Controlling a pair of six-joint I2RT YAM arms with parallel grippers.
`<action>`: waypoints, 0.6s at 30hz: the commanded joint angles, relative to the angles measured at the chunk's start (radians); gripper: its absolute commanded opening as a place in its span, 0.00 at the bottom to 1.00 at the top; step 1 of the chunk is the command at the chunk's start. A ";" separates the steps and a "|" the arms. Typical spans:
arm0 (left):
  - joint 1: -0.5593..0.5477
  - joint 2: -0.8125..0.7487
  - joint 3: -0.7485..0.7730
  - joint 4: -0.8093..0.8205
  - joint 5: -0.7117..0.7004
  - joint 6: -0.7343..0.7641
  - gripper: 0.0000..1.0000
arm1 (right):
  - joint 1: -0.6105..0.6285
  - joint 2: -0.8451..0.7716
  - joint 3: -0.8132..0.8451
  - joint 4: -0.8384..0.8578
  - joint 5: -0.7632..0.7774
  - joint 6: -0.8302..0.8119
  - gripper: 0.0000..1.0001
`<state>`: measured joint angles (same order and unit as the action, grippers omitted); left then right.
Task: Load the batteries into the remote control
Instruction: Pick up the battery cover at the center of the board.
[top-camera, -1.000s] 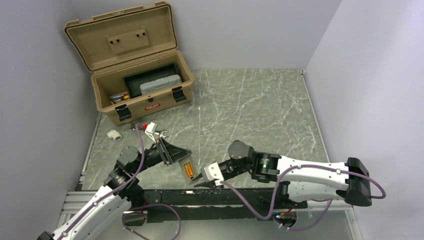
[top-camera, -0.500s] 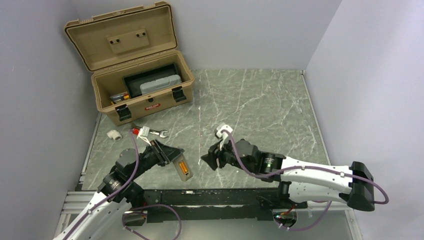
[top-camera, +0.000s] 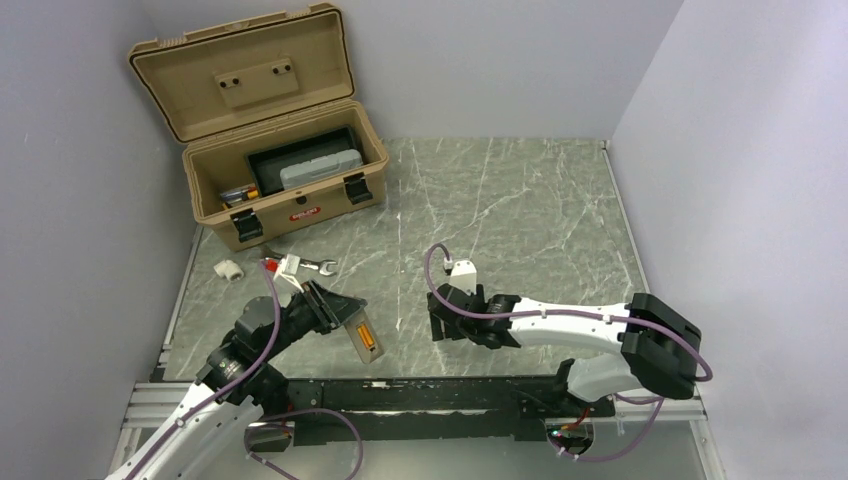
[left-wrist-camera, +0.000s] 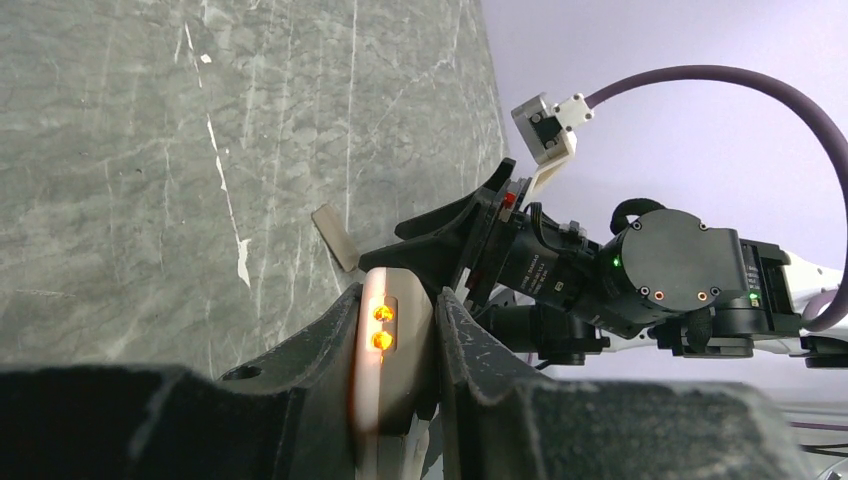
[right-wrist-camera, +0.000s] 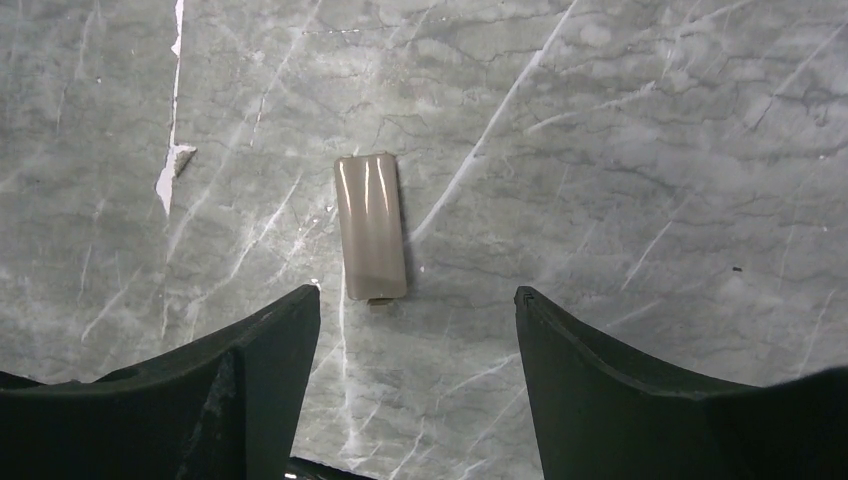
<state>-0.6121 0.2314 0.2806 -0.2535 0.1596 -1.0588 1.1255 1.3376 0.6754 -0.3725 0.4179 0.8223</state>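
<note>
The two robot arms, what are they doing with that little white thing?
The left hand is shut on the slim white remote control, its back open, and the small orange-copper batteries show in the recess. The right hand is open above a small beige rectangular plastic lid, probably the battery cover, lying flat on the grey marble table. The lid is not yet on the remote.

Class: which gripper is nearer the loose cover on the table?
Right. The right gripper hangs open directly over the cover; the left gripper, holding the remote, sits to its side.
</note>
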 joint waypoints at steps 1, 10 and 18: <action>0.004 -0.014 0.004 0.024 -0.009 0.014 0.00 | -0.003 0.005 -0.008 0.051 -0.009 0.043 0.73; 0.003 0.000 -0.010 0.058 0.005 0.004 0.00 | -0.003 0.101 0.019 0.082 -0.043 -0.048 0.56; 0.003 -0.001 -0.018 0.065 0.007 0.001 0.00 | 0.000 0.138 0.020 0.093 -0.086 -0.101 0.49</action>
<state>-0.6117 0.2317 0.2630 -0.2520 0.1600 -1.0592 1.1255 1.4464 0.6743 -0.3019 0.3782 0.7544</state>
